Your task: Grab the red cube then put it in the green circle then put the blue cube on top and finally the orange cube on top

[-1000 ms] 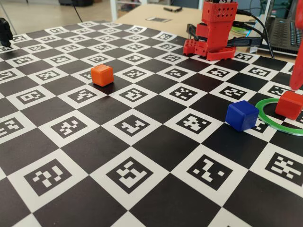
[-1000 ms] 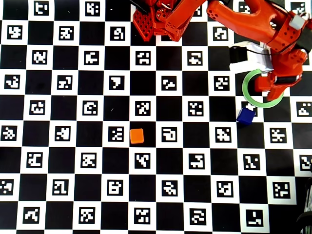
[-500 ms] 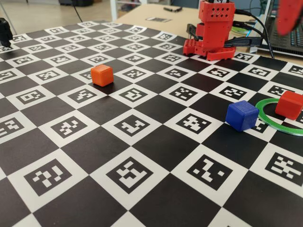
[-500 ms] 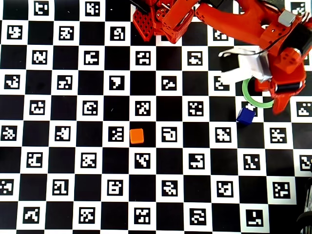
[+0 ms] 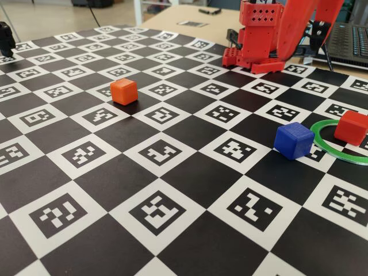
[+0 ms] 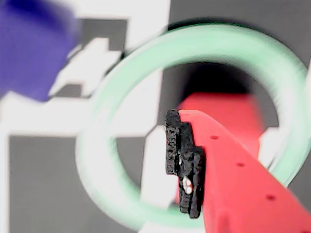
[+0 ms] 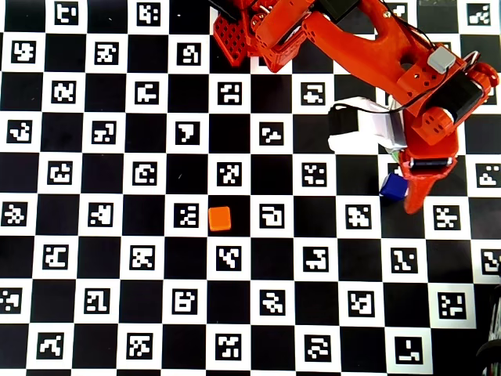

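Matte deep-red plastic cube (image 5: pixel 351 127): released inside flat green plastic ring (image 5: pixel 322 137). Tool (image 7: pixel 412 200): lifted away, empty; opening indeterminate. Royal-blue plastic cube (image 5: pixel 294 140): next.

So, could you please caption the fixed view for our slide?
Red cube inside the green circle; blue cube beside it.

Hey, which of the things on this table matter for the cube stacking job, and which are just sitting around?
Part of the job:
red cube, inside the green circle
blue cube
orange cube
gripper

Just lying about:
laptop
black cables
checkered marker mat
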Controlling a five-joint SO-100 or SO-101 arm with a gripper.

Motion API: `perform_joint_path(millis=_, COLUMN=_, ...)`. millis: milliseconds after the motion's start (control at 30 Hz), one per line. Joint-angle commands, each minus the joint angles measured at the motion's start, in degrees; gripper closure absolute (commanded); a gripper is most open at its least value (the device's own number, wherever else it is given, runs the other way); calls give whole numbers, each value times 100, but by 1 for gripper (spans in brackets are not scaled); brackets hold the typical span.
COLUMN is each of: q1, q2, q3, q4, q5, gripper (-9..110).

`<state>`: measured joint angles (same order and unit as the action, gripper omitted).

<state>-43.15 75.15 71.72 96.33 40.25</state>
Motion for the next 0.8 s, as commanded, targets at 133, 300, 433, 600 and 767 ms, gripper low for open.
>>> perform_joint_path(millis=133, q1=-237, q2=-334, q3=132, q4=-633, q5=202, gripper=53)
perform_joint_path(millis=300, q1=-299, q2=-650, q3=123, q4=-1046, q5=246, gripper=54)
perform_joint_path(millis=433, q1=-264, q2=-835, q3=105, q4=-1239, q5=264, gripper=54)
perform_joint_path(millis=600, q1=-158, q2=-949, q3=114, q4=-1415, q5=229, gripper=55)
perform_joint_path(millis=767, q1=-62, q2=-1116, q3=123, q4=-1608, q5=237, gripper=55)
